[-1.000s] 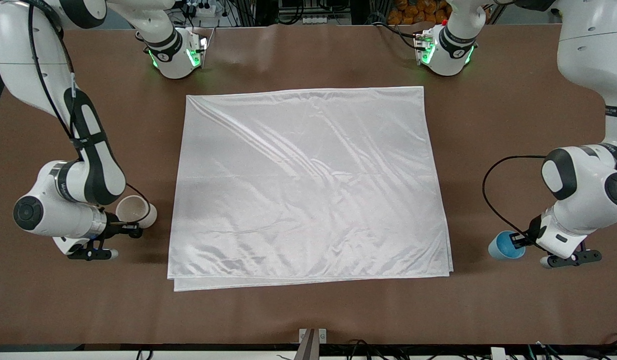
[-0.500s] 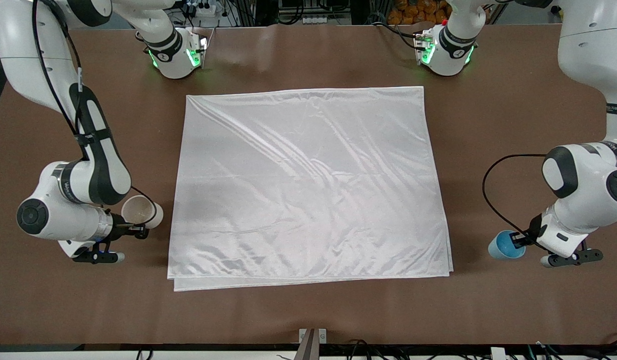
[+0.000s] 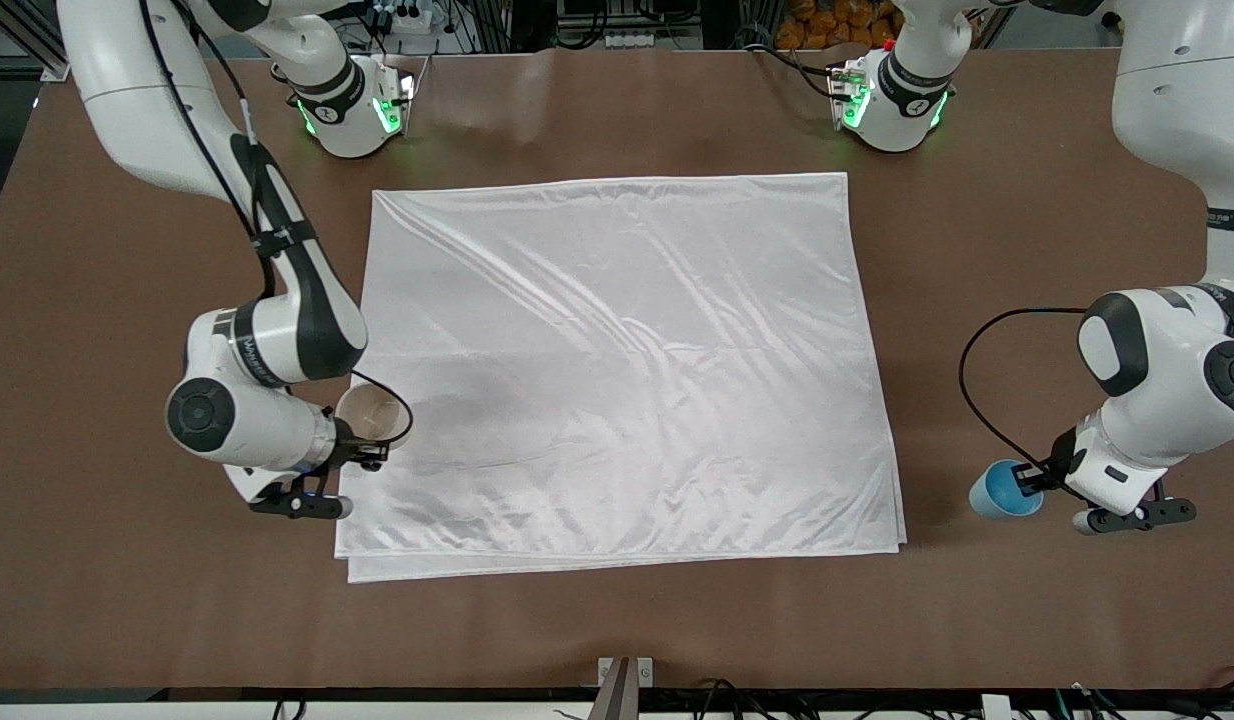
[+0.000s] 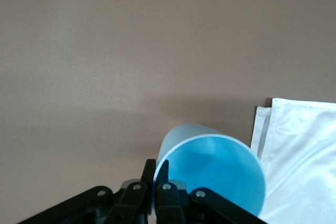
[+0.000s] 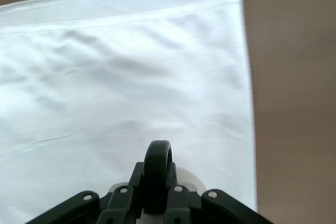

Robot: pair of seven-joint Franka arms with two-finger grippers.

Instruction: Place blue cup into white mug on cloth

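Brown table, bare surface around a large white cloth spread flat at centre, soft wrinkles, a second layer showing at the edge nearer the front camera.

Right arm reaches over the cloth's edge toward the cloth's middle. Right gripper pinches the white mug by its black loop handle, fingers pressed against the handle; mug held over the cloth's margin, mouth up.

Left gripper sits over bare table toward the left arm's end, beside the cloth's corner. Fingers closed on the rim of the blue cup, one inside, one outside; cup tilted, mouth open to the wrist camera.
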